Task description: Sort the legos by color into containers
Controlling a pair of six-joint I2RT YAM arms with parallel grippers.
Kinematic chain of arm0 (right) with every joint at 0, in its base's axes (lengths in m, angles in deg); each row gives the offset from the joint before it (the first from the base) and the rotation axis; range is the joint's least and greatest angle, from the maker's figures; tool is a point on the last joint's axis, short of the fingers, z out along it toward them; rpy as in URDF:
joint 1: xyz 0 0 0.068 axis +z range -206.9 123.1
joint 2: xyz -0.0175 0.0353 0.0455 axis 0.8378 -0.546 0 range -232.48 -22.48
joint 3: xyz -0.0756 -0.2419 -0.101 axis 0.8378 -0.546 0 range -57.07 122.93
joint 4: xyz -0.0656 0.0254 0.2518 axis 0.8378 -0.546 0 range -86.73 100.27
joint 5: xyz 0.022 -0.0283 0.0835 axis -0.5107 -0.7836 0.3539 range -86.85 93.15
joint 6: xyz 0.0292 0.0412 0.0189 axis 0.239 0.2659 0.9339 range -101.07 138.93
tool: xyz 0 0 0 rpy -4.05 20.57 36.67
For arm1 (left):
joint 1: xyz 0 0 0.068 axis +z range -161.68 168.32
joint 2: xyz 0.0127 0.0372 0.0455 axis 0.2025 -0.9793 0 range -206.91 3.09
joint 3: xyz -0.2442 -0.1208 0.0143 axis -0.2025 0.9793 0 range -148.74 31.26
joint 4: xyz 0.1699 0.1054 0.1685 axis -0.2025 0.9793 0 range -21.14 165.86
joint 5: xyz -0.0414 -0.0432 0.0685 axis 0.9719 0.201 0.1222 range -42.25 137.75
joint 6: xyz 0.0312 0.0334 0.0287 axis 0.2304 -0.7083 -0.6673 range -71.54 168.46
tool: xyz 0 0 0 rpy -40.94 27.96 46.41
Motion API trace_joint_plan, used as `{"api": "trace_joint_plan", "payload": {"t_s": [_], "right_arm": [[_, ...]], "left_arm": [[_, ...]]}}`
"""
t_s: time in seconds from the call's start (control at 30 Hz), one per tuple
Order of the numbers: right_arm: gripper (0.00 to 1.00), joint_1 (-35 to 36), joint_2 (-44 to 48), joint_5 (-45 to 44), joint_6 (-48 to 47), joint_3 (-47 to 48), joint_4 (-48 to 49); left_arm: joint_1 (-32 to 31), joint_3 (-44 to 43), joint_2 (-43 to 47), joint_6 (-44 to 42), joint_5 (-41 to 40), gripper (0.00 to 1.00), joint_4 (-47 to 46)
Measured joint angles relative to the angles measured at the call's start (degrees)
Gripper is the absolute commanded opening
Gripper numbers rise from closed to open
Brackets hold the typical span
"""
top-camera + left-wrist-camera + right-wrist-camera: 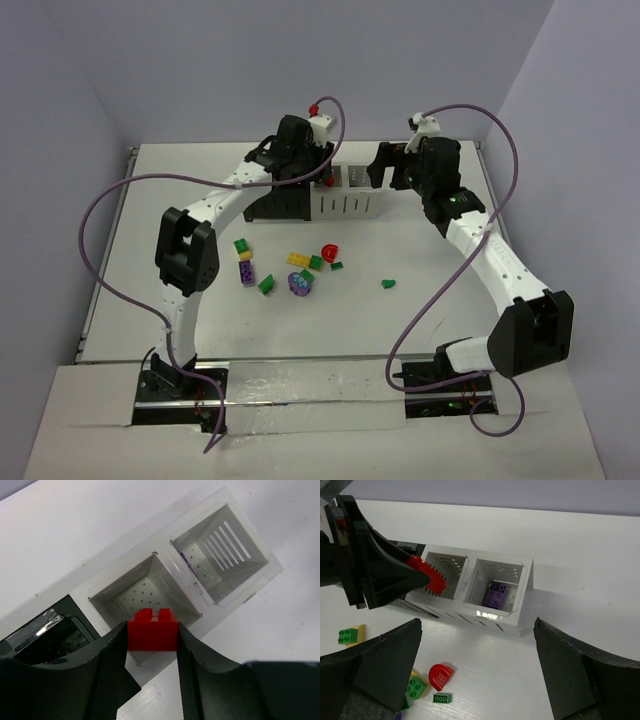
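Observation:
My left gripper (152,636) is shut on a red brick (152,630) and holds it over the near rim of a white bin (142,592). In the top view the left gripper (318,176) is above the row of bins (350,206) with the red brick (327,182). My right gripper (476,627) is open and empty, just right of the row in the top view (386,166). The end white bin (526,587) holds a purple brick (495,595). Loose legos lie in front of the bins: a red rounded one (329,251), yellow (298,259), green (266,284) and purple (246,271).
Two black bins (275,205) join the white ones on the left; one shows in the left wrist view (60,637). A lone green brick (388,283) lies to the right of the pile. The table's back edge and the wall are right behind the bins.

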Motion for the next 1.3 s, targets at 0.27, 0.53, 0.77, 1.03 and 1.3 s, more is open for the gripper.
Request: {"api": "trace_joint_plan", "payload": {"t_s": [0.27, 0.53, 0.77, 1.03, 1.3], "right_arm": [[1.0, -0.99, 1.75, 0.91, -0.04, 0.0, -3.4], [1.0, -8.03, 8.38, 5.61, -1.15, -2.07, -7.03], [1.0, -11.31, 10.71, 7.5, -1.45, -5.23, -8.04], [1.0, -11.52, 10.76, 7.54, -1.44, -6.37, -9.36], [1.0, -11.59, 10.87, 7.52, -1.37, -7.48, -9.54]], "left_arm": [[0.0, -4.96, 0.36, -1.84, -1.8, 0.69, 2.14], [-0.43, 18.52, 23.0, -3.08, 5.91, 0.59, -0.04], [-5.47, 36.11, 31.87, -4.84, 9.55, 0.54, -3.82], [-12.8, 38.71, 20.71, -4.16, 3.17, 0.54, -4.31], [-15.26, 37.54, 16.13, 0.77, -5.25, 0.56, -6.19]]}}
